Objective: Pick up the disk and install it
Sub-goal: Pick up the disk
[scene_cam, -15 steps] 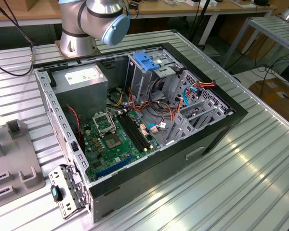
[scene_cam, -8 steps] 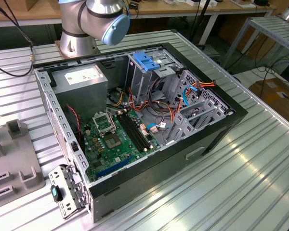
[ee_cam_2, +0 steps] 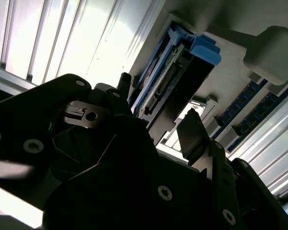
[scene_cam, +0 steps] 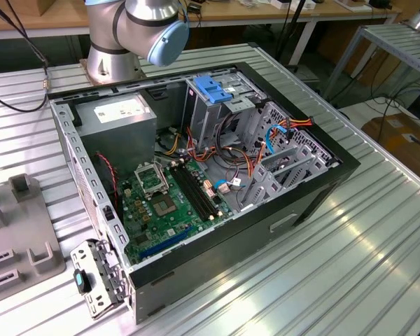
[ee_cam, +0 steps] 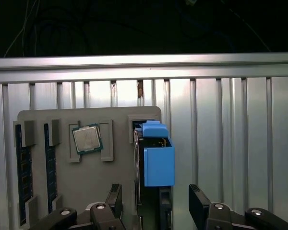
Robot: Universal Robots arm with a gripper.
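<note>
**Desk:** What's the tool doing?

**Operator:** I have the gripper (ee_cam: 154, 188) with its two black fingers (ee_cam: 198, 201) spread apart. In the first wrist view one finger sits on each side of the disk (ee_cam: 158, 160), and I see a gap on both sides, so nothing is clamped. The second wrist view agrees: the gripper (ee_cam_2: 157, 98) straddles the disk (ee_cam_2: 163, 79), with the connector edge facing the camera.

**Desk:** And where is the disk?

**Operator:** It stands on edge in a slot of a grey holder plate (ee_cam: 120, 120), and its bright blue frame sticks up out of the slot. The plate lies flat on the ribbed aluminium table (ee_cam: 221, 143).

**Desk:** Is anything else on that plate?

**Operator:** A processor chip (ee_cam: 88, 139) lies in a square recess just beside the disk's slot. Beyond it, two memory modules (ee_cam: 50, 167) stand in long slots.

**Desk:** And further out?

**Operator:** In the exterior view I see the open computer case (scene_cam: 315, 189) on its side on the same table. The green motherboard (scene_cam: 168, 203) faces up, and a grey power supply (scene_cam: 119, 119) sits at the far end. A blue bracket (scene_cam: 213, 87) tops the drive cage beside it. The arm's base (scene_cam: 115, 42) stands behind the case.
</note>
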